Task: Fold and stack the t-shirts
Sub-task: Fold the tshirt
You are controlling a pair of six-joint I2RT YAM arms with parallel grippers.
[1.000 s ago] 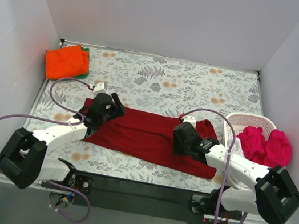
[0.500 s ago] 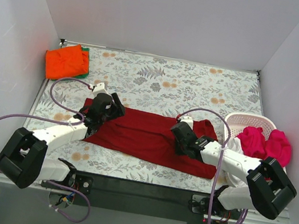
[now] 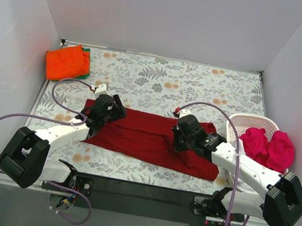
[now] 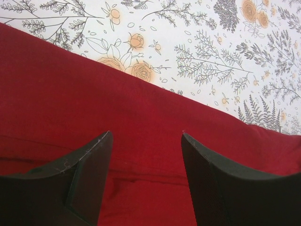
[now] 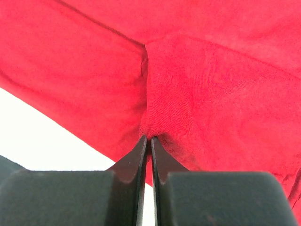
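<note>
A dark crimson t-shirt lies folded into a long band across the near middle of the table. My left gripper hovers over its left end; in the left wrist view its jaws are wide apart above the crimson cloth, holding nothing. My right gripper is shut on a pinch of the crimson shirt near its right half, lifted slightly off the table. A folded orange t-shirt lies on a green one at the far left. Magenta-pink t-shirts fill a basket at the right.
A white plastic basket stands at the right edge, with white cloth hanging at its near side. White walls close in the table on three sides. Purple cables loop from both arms.
My right gripper has moved left and slightly away along the crimson shirt, lifting the pinched cloth. The left arm has not moved.
</note>
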